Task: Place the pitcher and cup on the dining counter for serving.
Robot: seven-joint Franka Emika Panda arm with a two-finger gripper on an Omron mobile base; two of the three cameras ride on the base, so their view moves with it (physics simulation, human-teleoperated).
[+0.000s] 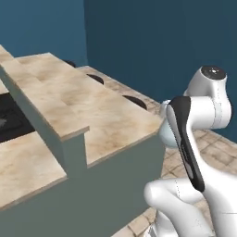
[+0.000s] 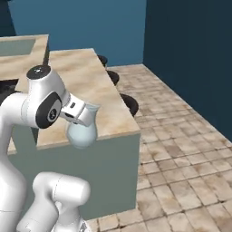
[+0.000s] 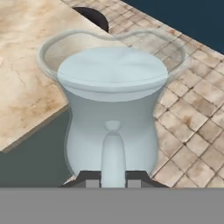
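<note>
The dining counter point(image 1: 106, 115) serves as the landmark: a long beige marble-look top on a grey-green base. In the left base view, a narrow raised ledge point(image 1: 41, 88) runs along the counter's left side, and left of that ledge lies a dark recessed surface point(image 1: 11, 118). Along the counter's far right edge, black round stools point(image 1: 134, 101) peek out from under the top, standing over a tiled floor point(image 1: 213, 152) of tan squares. Past the counter's near right corner, a pale sliver of the pitcher point(image 1: 165, 132) shows beside the arm's dark-striped link, off the countertop and higher than its edge.

In the right base view, the counter stretches away at left-centre, the stools line its right side, and the pitcher hangs in front of the counter's near end wall, its belly overlapping the top's front edge, not resting on the surface. The gripper point(image 2: 87, 117) is clenched on the pitcher's handle side, the jug tilted slightly.

In the hand view, the counter's corner lies to the left of the pitcher, with one stool beyond it. The two fingertips point(image 3: 92, 181) pinch the pitcher's handle between them, the flared rim opening above.
</note>
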